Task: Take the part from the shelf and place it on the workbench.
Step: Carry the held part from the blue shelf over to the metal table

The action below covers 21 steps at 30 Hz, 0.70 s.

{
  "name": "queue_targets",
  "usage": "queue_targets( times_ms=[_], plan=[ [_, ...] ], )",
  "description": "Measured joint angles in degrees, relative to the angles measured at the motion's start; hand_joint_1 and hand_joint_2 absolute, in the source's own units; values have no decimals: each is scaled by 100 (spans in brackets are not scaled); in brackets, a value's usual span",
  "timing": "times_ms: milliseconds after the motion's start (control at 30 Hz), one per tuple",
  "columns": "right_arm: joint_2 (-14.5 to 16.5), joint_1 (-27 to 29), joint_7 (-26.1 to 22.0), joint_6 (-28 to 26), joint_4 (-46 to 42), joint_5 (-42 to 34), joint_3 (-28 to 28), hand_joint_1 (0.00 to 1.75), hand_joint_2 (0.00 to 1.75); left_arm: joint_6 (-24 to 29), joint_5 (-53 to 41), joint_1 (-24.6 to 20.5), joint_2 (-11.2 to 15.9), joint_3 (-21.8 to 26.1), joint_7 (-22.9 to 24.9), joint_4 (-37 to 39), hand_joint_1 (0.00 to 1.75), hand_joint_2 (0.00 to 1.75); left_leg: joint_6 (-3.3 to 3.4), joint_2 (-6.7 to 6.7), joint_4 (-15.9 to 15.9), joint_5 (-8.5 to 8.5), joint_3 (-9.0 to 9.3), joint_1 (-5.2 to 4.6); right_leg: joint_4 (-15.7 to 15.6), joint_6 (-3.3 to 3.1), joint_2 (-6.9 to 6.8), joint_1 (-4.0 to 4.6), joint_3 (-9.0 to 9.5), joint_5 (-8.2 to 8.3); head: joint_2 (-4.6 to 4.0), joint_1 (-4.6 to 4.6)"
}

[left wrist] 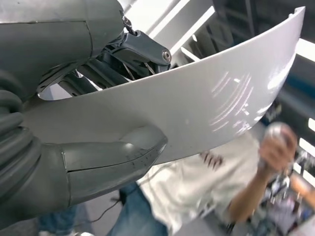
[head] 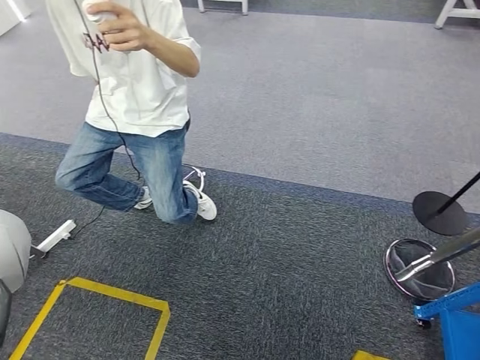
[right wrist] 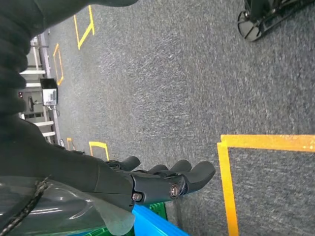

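floor: dark grey carpet (head: 271, 277) near the robot, lighter grey carpet (head: 317, 90) beyond, a dark seam between them
markings: yellow tape outline (head: 136, 300) on the dark carpet low left in the head view; another yellow tape corner (right wrist: 226, 162) below the right hand
person: kneeling on the dark carpet, white T-shirt (head: 136, 75), jeans, white sneakers, a small device in a raised hand (head: 121, 30) with a cable hanging to the floor
right edge: round black stand base (head: 439, 212), chrome round base (head: 420, 268) just beside it, blue cart frame (head: 453, 319) at the corner
open room: bare carpet between the person and the stand bases
part: long curved silver-grey panel (left wrist: 208, 103), off the shelf, in the left hand, glare streaks on its face
left hand (left wrist: 111, 118): thumb pressed on the near face of the panel, dark fingers behind its upper edge, gripping it
right hand (right wrist: 163, 182): holds nothing, fingers stretched out and slightly apart, hanging above the carpet beside a blue edge
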Motion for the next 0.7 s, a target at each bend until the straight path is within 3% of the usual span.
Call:
queue_targets(
  times_ms=[33,67,100,167,233,300,367,433,500,533,567,600,633,700],
  plan=[
    [0,-4,0,-1,0,-26,-31,0,175,1,77,-112,-5,-2,3,16,175,175,-7,23,64,34,-25,8,0,0,-93,4,6,-10,0,0],
    [0,-11,0,-1,0,-44,-61,0,175,5,148,-220,-7,-4,8,37,175,175,-8,45,-84,168,55,14,0,5,-176,5,18,-20,0,-1],
    [0,-18,0,-2,0,-55,-86,0,175,14,215,-324,-8,-7,18,57,175,175,0,99,-419,375,230,14,0,13,-250,6,36,-31,0,-1],
    [0,-26,0,-4,0,-60,-128,0,175,-3,429,-532,-3,-19,96,102,175,175,51,350,-1146,656,600,-25,5,49,-367,23,71,-61,1,-1],
    [1,-33,0,-5,0,-29,-149,0,175,-104,702,-734,28,-47,247,164,175,175,128,495,-1457,696,728,-81,6,103,-479,49,94,-86,0,3],
    [5,-55,8,1,0,12,-153,0,175,-215,870,-862,81,-83,372,232,175,175,209,383,-1493,705,714,-90,-7,166,-565,44,108,-108,0,3],
    [9,-76,25,10,0,28,-154,0,175,-263,933,-951,118,-122,423,282,175,175,283,260,-1541,735,731,-63,144,225,-328,23,43,-226,0,22],
    [9,-68,2,13,0,31,-161,0,175,-285,961,-1047,133,-168,438,333,175,175,336,131,-1565,756,737,-43,755,250,60,15,-255,-528,0,59],
    [9,-38,-33,16,0,30,-173,0,175,-305,983,-1099,143,-207,443,392,175,175,356,-27,-1562,758,733,-45,1488,250,195,18,-664,-771,0,70],
    [9,-25,-31,20,0,32,-179,0,175,-313,990,-1106,151,-225,444,419,175,175,358,-113,-1560,757,737,-47,1630,246,207,19,-782,-740,0,70],
    [8,-17,-26,25,0,33,-182,0,175,-319,995,-1112,159,-243,444,441,175,175,355,-203,-1558,754,745,-48,1552,239,217,20,-799,-592,0,70],
    [5,-13,-22,33,0,34,-186,0,175,-324,994,-1122,168,-263,444,462,175,175,349,-291,-1556,749,757,-44,1256,227,251,18,-709,-352,0,70],
    [1,-12,-17,40,-1,34,-188,0,175,-320,977,-1133,179,-285,444,478,175,175,336,-371,-1555,741,767,-37,850,213,354,10,-562,-110,0,72],
    [-9,-15,-34,55,-1,37,-190,0,175,-280,895,-1165,206,-317,443,510,175,175,285,-512,-1535,724,756,-34,188,189,623,-18,-278,141,0,69]
  ],
)
